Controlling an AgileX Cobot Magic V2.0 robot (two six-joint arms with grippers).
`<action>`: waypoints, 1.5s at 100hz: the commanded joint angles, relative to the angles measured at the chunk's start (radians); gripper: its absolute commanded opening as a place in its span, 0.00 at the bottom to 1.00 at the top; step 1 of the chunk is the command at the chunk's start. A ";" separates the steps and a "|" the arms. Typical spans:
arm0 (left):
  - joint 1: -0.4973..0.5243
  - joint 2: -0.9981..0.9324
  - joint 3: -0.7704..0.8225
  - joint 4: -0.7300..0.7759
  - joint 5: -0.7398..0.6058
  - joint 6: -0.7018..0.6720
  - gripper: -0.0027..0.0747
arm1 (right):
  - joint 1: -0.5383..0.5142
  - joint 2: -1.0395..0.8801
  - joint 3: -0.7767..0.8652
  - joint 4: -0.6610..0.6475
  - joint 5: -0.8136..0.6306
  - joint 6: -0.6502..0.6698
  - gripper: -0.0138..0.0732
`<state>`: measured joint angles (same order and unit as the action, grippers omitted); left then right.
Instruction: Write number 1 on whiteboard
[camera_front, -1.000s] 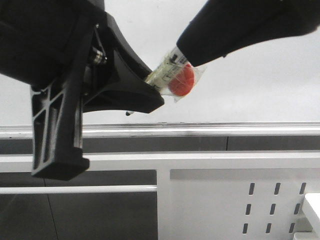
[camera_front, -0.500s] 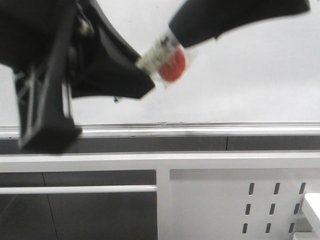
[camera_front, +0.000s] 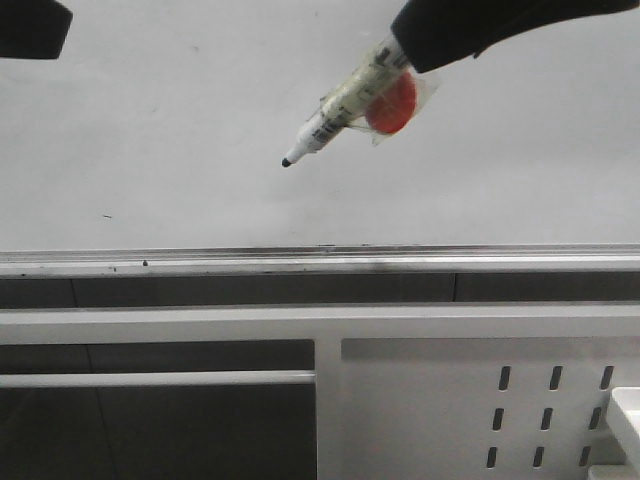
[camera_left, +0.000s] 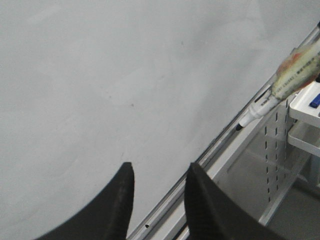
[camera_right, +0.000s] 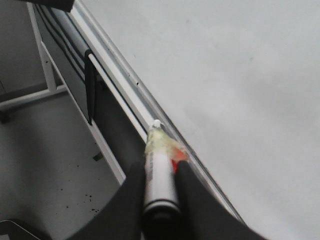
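The whiteboard (camera_front: 200, 110) fills the upper front view, with a silver rail (camera_front: 320, 259) along its lower edge. No number 1 stroke shows on it, only tiny specks. My right gripper (camera_front: 412, 42) comes in from the top right, shut on a white marker pen (camera_front: 335, 115) wrapped in clear tape with a red piece. The pen's bare dark tip points down-left, close to the board. In the right wrist view the fingers (camera_right: 186, 186) clamp the pen (camera_right: 160, 172). My left gripper (camera_left: 157, 172) is open and empty before the board (camera_left: 115, 75). Only a black part of it shows in the front view's top left corner (camera_front: 30, 25).
Below the rail runs a white metal frame with a slotted panel (camera_front: 450, 400). A white shelf edge (camera_front: 625, 410) stands at the lower right, and also shows in the left wrist view (camera_left: 306, 106). Grey floor (camera_right: 45, 165) lies below the board.
My left gripper, which covered the pen's front end, has drawn away up and left to the corner. The pen's dark tip now shows bare. The right gripper has risen slightly.
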<state>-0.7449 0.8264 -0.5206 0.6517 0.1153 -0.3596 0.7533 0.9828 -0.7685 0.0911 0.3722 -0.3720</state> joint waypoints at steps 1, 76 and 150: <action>0.003 -0.030 -0.013 -0.021 -0.058 -0.018 0.38 | -0.008 -0.016 -0.030 -0.008 -0.078 -0.010 0.08; 0.013 -0.079 0.045 -0.188 0.012 -0.029 0.01 | -0.012 -0.121 0.104 -0.012 -0.318 -0.010 0.08; 0.600 -0.114 0.281 -0.398 -0.738 -0.150 0.01 | -0.117 -0.093 0.104 -0.034 -0.397 -0.010 0.08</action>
<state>-0.1509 0.7169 -0.2148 0.2745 -0.5146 -0.4972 0.6542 0.8823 -0.6402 0.0716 0.0821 -0.3720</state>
